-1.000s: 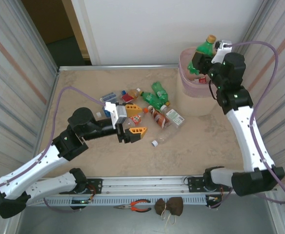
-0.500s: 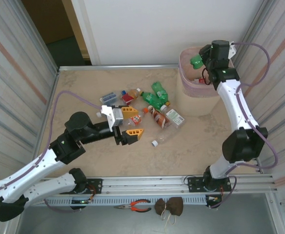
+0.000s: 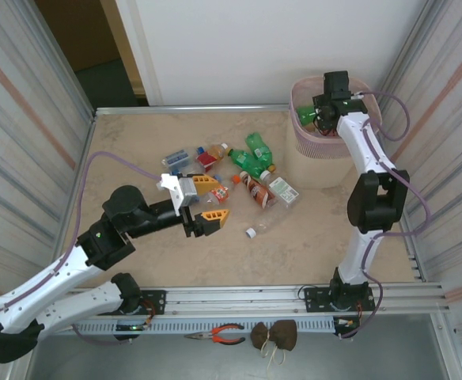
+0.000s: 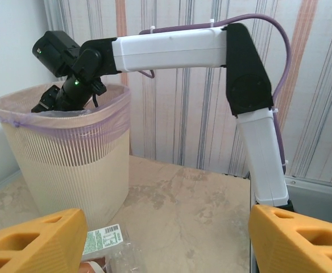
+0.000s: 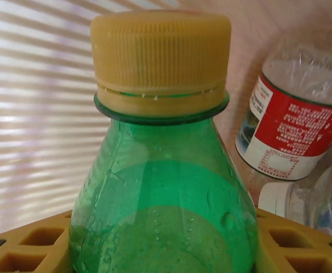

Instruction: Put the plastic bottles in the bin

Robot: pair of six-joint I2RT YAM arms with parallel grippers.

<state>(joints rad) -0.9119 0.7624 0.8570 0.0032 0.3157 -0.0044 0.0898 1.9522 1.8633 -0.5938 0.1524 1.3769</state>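
- While its jaws clamp the green plastic bottle with a yellow cap, the right gripper dips inside the pale pink plastic bin, arm stretched across the bench.
- A clear bottle with a red-and-white label lies in the bin.
- With jaws apart, the left gripper hovers by loose bottles on the bench.
- A second ago the green bottle stood above the rim.
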